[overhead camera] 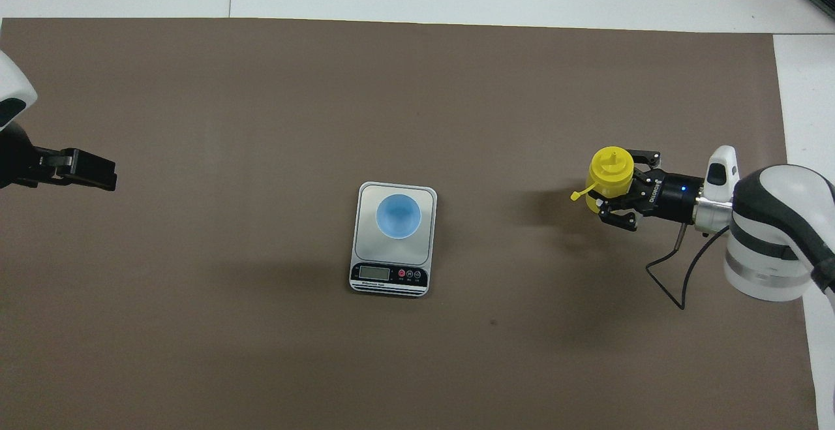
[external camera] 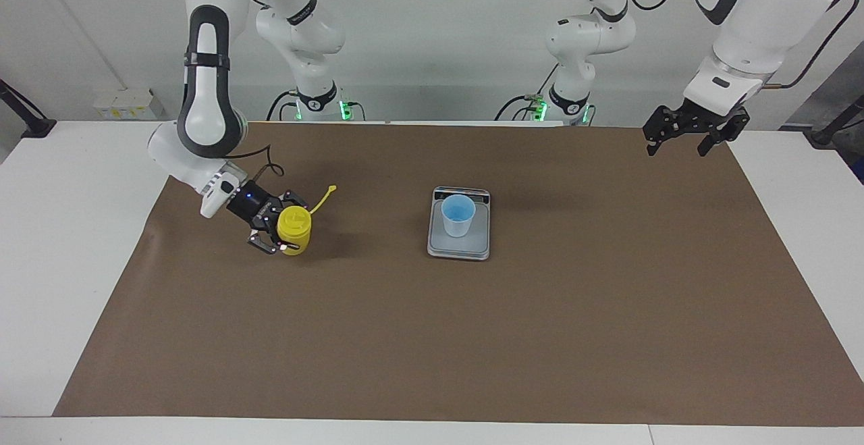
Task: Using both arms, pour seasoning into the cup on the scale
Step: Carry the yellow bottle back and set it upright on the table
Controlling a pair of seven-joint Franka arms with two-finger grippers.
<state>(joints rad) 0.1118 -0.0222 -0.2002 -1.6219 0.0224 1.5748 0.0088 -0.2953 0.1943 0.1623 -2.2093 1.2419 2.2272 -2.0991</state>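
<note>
The seasoning, a yellow squeeze bottle (external camera: 295, 222) (overhead camera: 610, 168), stands upright with its nozzle up and its cap strap sticking out sideways, toward the right arm's end of the brown mat. My right gripper (external camera: 285, 224) (overhead camera: 616, 186) is shut on its body from the side, low over the mat. I cannot tell whether the bottle's base touches the mat. The pale blue cup (external camera: 458, 215) (overhead camera: 398, 216) stands upright on the silver scale (external camera: 459, 249) (overhead camera: 366, 250) mid-table. My left gripper (external camera: 678, 146) (overhead camera: 98, 172) hangs open and holds nothing above the mat's corner at the left arm's end.
A brown mat (external camera: 432, 337) (overhead camera: 261, 91) covers most of the white table. The scale's dark display strip (overhead camera: 389, 275) faces the robots. A black cable (overhead camera: 678, 267) loops down from the right wrist over the mat.
</note>
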